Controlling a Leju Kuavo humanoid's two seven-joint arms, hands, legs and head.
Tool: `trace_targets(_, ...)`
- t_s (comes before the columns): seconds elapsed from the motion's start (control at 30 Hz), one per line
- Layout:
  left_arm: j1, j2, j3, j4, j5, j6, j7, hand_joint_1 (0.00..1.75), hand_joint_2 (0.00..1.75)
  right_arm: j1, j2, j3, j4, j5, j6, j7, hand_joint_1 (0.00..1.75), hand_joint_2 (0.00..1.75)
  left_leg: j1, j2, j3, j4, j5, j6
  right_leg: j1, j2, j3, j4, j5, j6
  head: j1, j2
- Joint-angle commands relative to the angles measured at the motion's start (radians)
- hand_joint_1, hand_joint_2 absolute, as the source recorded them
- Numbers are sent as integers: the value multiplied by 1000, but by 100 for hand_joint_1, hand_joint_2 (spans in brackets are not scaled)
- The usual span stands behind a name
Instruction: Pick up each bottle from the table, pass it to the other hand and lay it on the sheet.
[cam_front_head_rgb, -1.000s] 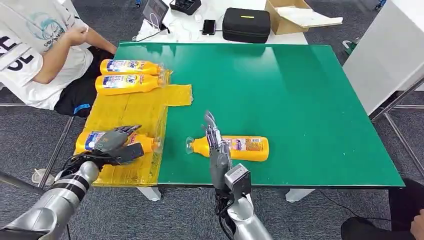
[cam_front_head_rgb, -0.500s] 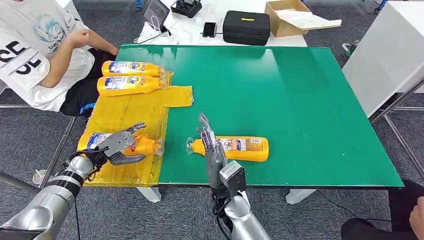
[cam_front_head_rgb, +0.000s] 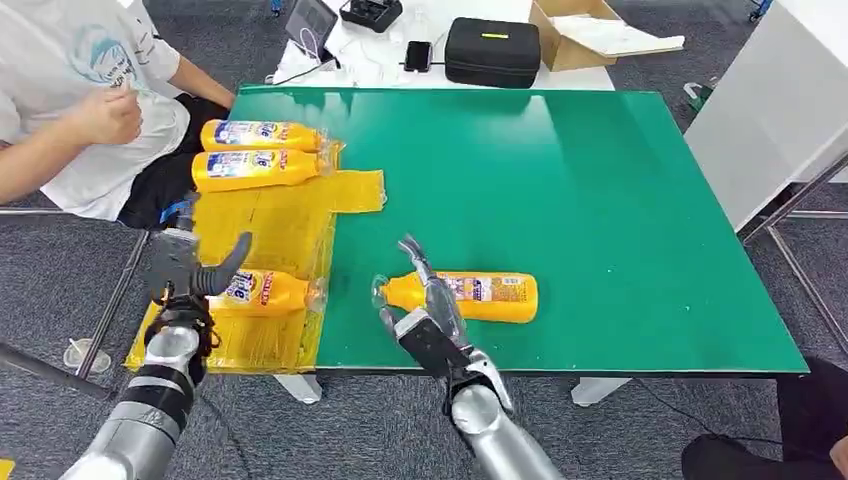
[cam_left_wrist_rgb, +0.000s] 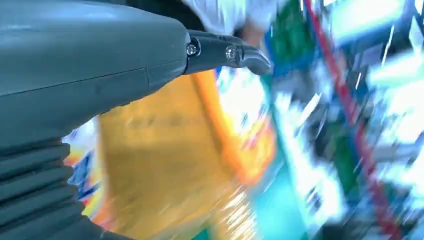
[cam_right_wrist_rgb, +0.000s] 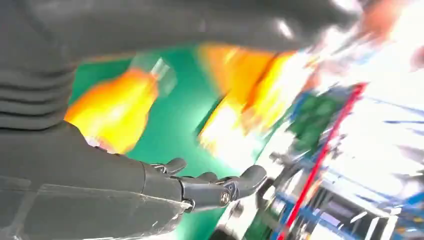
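Both the left robot hand (cam_front_head_rgb: 183, 262) and right robot hand (cam_front_head_rgb: 428, 322) were spread empty by glossy orange plastic bottles (cam_front_head_rgb: 462, 296) on the yellow sheet and the green surface (cam_front_head_rgb: 600, 220), labels unreadable.

Silver segmented arms are seen, with black cable bundles at the wrists. The left hand (cam_front_head_rgb: 183, 265) and right hand (cam_front_head_rgb: 425, 325) are dark grey. Behind the fingers (cam_right_wrist_rgb: 210, 186), a grey ribbed cover (cam_left_wrist_rgb: 35, 190) and two small screws are visible.
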Motion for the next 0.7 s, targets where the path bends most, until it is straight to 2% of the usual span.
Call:
trace_targets(0.03,83,-94,214,-253,24,9,6,0,175,-109,-150,-60,75,116,-26,97,0,175,0,0,1,0,0,1,1,-1,1,-1,0,-1,0,0)
trace_targets(0.1,121,-97,212,-299,2,35,6,0,175,-139,-204,-74,74,159,9,157,0,175,1,2,5,0,-3,1,1,0,5,-1,-2,-2,0,0)
trace_targets(0.13,137,-96,208,-305,-6,41,6,0,175,-147,-220,-96,70,165,18,169,0,175,0,2,1,0,-1,1,1,1,1,-1,0,-1,0,0)
trace_targets(0.27,150,-97,205,-318,-5,42,6,0,175,-154,-232,-106,70,164,27,169,0,175,0,2,2,0,-2,2,1,0,2,-1,-1,-1,0,0)
trace_targets(0.33,153,-96,200,-311,-6,37,6,0,175,-161,-245,-102,78,191,63,206,0,175,0,1,-2,0,-1,1,1,0,-2,0,-1,-1,0,0)
trace_targets(0.37,161,-90,185,-302,-28,41,6,0,175,-176,-272,-96,90,208,109,242,0,175,1,3,3,1,-4,2,2,1,4,-1,-2,-2,0,0)
trace_targets(0.5,153,-89,166,-244,-36,26,6,0,175,-215,-325,-85,177,188,268,275,0,175,0,0,0,0,-1,1,0,-1,1,-1,-1,-1,0,0)
trace_targets(0.53,146,-88,160,-238,-30,16,6,0,175,-238,-342,-62,229,177,340,266,0,175,0,0,-1,0,-1,1,0,-1,0,-1,-1,-1,0,0)
trace_targets(0.67,117,-83,145,-191,-32,9,6,0,175,-266,-347,-26,325,160,394,227,0,175,1,1,1,0,-2,1,1,-1,2,-1,-1,-1,0,0)
trace_targets(0.7,110,-82,141,-185,-31,0,6,0,175,-275,-352,-13,343,143,441,211,0,175,0,1,1,0,-1,1,1,-1,1,-1,-1,-1,0,0)
